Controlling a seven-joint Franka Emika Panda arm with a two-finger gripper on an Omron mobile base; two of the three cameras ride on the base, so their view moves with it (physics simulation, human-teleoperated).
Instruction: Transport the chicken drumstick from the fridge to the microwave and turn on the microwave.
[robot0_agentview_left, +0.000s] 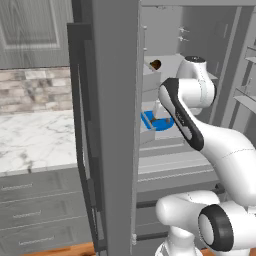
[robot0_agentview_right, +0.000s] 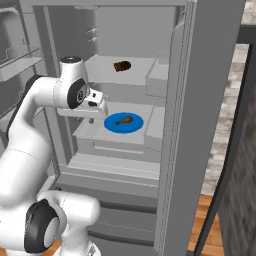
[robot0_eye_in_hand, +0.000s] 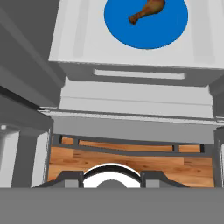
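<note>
I see the fridge (robot0_agentview_right: 210, 125) standing open, its pale shelves and drawers facing my arm. The chicken drumstick (robot0_agentview_right: 124, 120) lies on a blue plate (robot0_agentview_right: 131, 128) on the middle shelf (robot0_agentview_right: 150, 120). In the hand view the drumstick (robot0_eye_in_hand: 147, 11) lies with its long axis on a diagonal, the thick meaty end toward the upper right and the thin bone end toward the lower left. My pincer (robot0_agentview_right: 91, 120) hangs at the near left edge of that shelf, just left of the plate and apart from the drumstick; I cannot tell whether its jaws are parted or closed. A dark brown lump (robot0_agentview_right: 122, 66) sits on the shelf above. To the left, a marble bench (robot0_agentview_left: 35, 140) runs along a brick wall (robot0_agentview_left: 35, 90).
</note>
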